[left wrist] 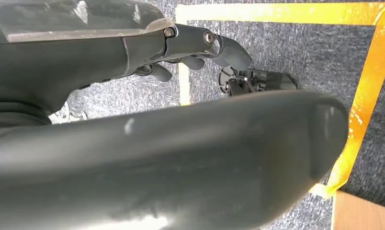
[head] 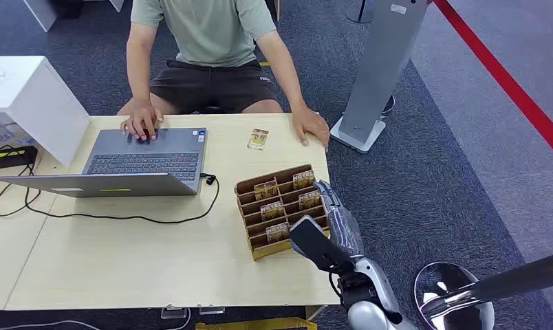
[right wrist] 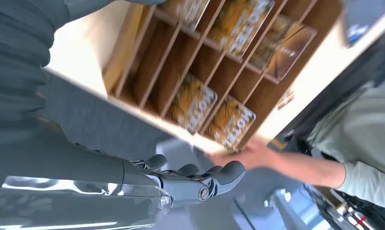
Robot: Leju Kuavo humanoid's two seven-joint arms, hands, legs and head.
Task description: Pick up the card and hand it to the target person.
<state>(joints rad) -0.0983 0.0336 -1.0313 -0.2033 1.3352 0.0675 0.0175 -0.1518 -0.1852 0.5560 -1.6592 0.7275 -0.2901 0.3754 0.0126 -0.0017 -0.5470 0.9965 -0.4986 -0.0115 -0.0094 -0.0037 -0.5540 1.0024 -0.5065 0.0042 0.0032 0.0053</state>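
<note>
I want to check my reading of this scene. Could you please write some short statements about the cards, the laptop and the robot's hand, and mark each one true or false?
1. One card lies flat on the table, apart from the wooden card holder. True.
2. The right hand holds a card. False: it holds nothing and is beside the holder.
3. The laptop is closed. False: it is open, and the person rests one hand on it.
4. Several cards stand in the holder. True.
5. The person's other hand rests on the table's edge. True.
</note>
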